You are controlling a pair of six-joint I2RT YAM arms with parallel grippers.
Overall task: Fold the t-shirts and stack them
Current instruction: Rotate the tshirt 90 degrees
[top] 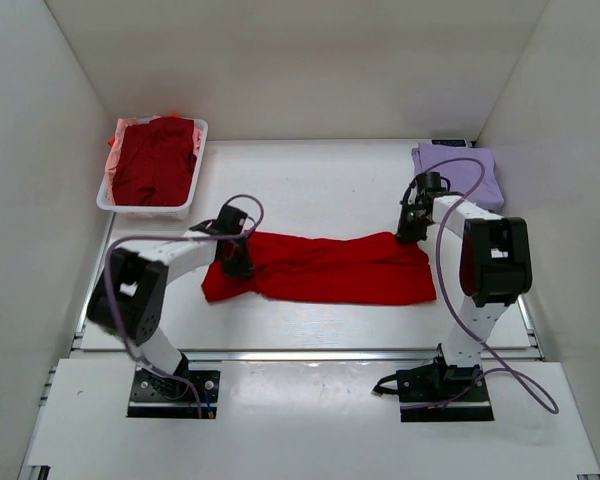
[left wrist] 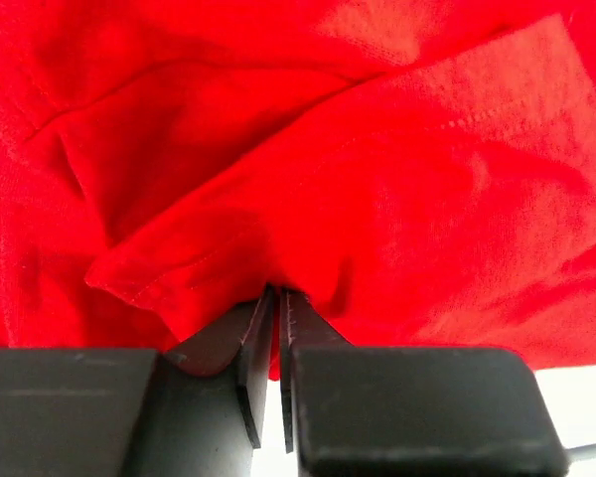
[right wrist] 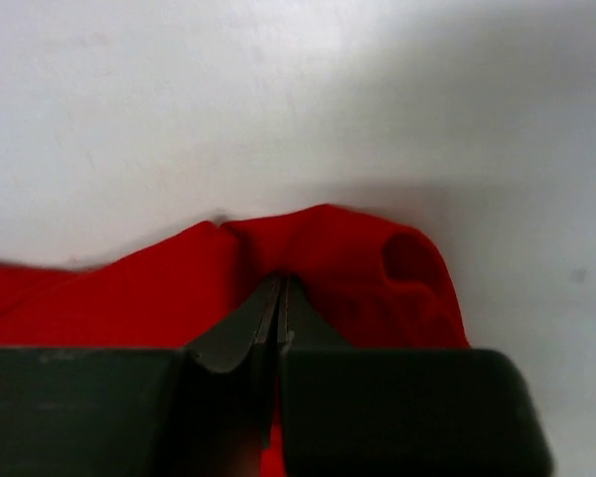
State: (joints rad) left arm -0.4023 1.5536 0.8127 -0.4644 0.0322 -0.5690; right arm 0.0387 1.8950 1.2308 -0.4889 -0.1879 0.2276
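Observation:
A bright red t-shirt (top: 325,268) lies stretched left to right across the middle of the table. My left gripper (top: 236,258) is shut on its left end; in the left wrist view the jaws (left wrist: 278,298) pinch a fold of the red cloth (left wrist: 397,179). My right gripper (top: 410,232) is shut on the shirt's far right corner; the right wrist view shows the jaws (right wrist: 280,288) closed on a bunched red edge (right wrist: 377,268). A pale lavender t-shirt (top: 460,170) lies folded at the back right. A dark maroon t-shirt (top: 156,158) fills the basket, over pink cloth (top: 125,128).
The white plastic basket (top: 150,208) stands at the back left. White walls close in the table on the left, back and right. A dark small object (top: 446,143) sits behind the lavender shirt. Purple cables loop from both arms.

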